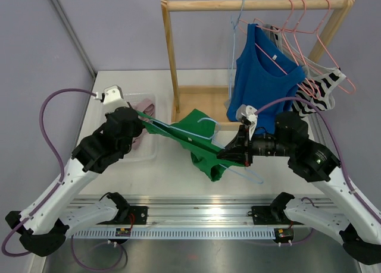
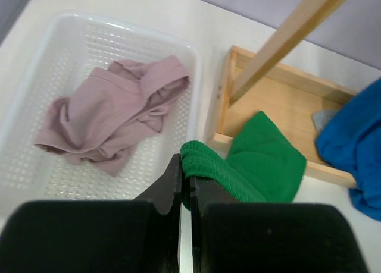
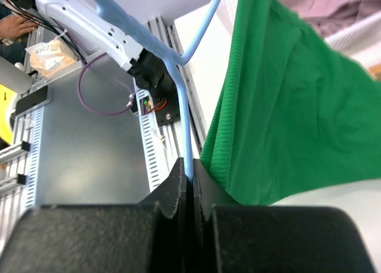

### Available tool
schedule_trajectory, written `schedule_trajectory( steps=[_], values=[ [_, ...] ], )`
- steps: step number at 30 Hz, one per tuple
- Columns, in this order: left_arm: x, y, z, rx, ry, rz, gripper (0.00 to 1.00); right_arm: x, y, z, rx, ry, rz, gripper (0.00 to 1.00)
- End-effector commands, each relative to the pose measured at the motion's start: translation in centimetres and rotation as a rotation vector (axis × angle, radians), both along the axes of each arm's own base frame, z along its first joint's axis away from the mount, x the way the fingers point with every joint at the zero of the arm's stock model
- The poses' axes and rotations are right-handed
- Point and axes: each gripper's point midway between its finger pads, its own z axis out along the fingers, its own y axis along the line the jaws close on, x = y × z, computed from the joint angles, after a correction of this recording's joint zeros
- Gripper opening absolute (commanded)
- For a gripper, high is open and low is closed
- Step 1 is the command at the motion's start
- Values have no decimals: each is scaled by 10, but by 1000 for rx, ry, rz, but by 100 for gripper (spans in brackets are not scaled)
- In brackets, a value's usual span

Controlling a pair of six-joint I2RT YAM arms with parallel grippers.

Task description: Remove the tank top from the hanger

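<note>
**Top external view:** The green tank top (image 1: 199,141) hung stretched in the air between the two arms, above the white table (image 1: 178,178) and in front of the wooden rack (image 1: 171,53). The left gripper (image 1: 144,123) was clamped on one end of the fabric. The right gripper (image 1: 230,153) had closed at the other end, where the light-blue hanger (image 1: 253,178) poked out below the cloth. A blue tank top (image 1: 259,82) and a striped garment (image 1: 321,90) hung from the rack on pink hangers (image 1: 303,29). A white basket (image 1: 149,151) sat under the left arm.

**Left wrist view:** The left gripper (image 2: 186,173) had its jaws pressed together, pinching a ribbed edge of the green tank top (image 2: 265,163). The cloth trailed away across the front edge of the rack's wooden base (image 2: 286,100). The white basket (image 2: 119,29) lay to the left, holding a crumpled pink garment (image 2: 113,121). The blue tank top (image 2: 357,145) showed at the right edge.

**Right wrist view:** The right gripper (image 3: 190,173) was closed tight on the thin wire of the light-blue hanger (image 3: 183,106), which rose from the jaws and bent to the right at the top. The green tank top (image 3: 286,106) hung just beside the wire, its edge touching the right finger. Behind it showed the pink garment (image 3: 321,5) and a strip of the basket (image 3: 363,38).
</note>
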Motion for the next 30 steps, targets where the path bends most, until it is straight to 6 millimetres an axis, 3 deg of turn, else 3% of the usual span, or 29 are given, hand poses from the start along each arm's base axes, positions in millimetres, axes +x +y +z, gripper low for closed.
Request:
schedule_trajectory(
  steps=[1,3,5,6,8,9,10,11,12,13,14,15,16,17,19,20,24,25,26,27,28,30],
  values=[
    [4,-3,8,-11,14,-35,0,-10,-9,15,53,-111,18,0],
    [3,-27,8,-66,6,-163,0,-6,-8,12,69,-125,-4,0],
    [0,-39,-1,-97,17,-220,0,-1,-10,21,112,-183,-37,0],
    [-5,-54,6,-147,-8,-308,0,2,-9,16,119,-186,-53,0],
    [-9,-64,-5,-164,12,-364,0,8,-11,37,210,-276,-90,0],
    [-16,-82,4,-215,-21,-468,0,14,-10,34,234,-262,-129,0],
    [-20,-94,5,-237,-37,-543,0,24,-15,63,355,-339,-205,0],
    [-25,-105,-13,-243,-11,-608,0,27,-16,76,433,-358,-231,0],
    [-38,-130,-2,-309,-53,-762,0,34,-11,64,466,-352,-245,0],
    [-47,-141,-6,-332,-58,-843,0,34,-18,100,631,-446,-274,0],
    [-55,-150,-23,-351,-28,-904,0,36,-20,107,702,-465,-287,0],
    [-70,-166,-25,-375,-29,-1008,0,41,-18,99,743,-452,-297,0],
    [-77,-176,-36,-369,6,-1053,0,38,-22,119,845,-524,-291,0],
    [-97,-191,-43,-340,23,-1141,0,38,-22,123,876,-548,-289,0],
    [-113,-202,-65,-280,75,-1191,0,44,-22,136,944,-594,-303,0],
    [-130,-212,-76,-243,100,-1253,0,46,-23,142,966,-610,-314,0],
    [-120,-198,-107,-149,166,-1091,0,87,-25,151,887,-542,-504,0],
    [-112,-190,-111,-136,177,-1025,0,105,-17,123,732,-438,-558,0],
    [-102,-174,-119,-85,192,-925,0,108,-22,135,706,-405,-595,0],
    [-98,-165,-121,-67,197,-876,0,119,-27,127,654,-360,-660,0],
    [-94,-158,-121,-59,201,-828,2,125,-23,101,534,-289,-682,0],
    [-87,-141,-124,-12,204,-750,12,129,-27,98,476,-261,-713,0]
  ],
)
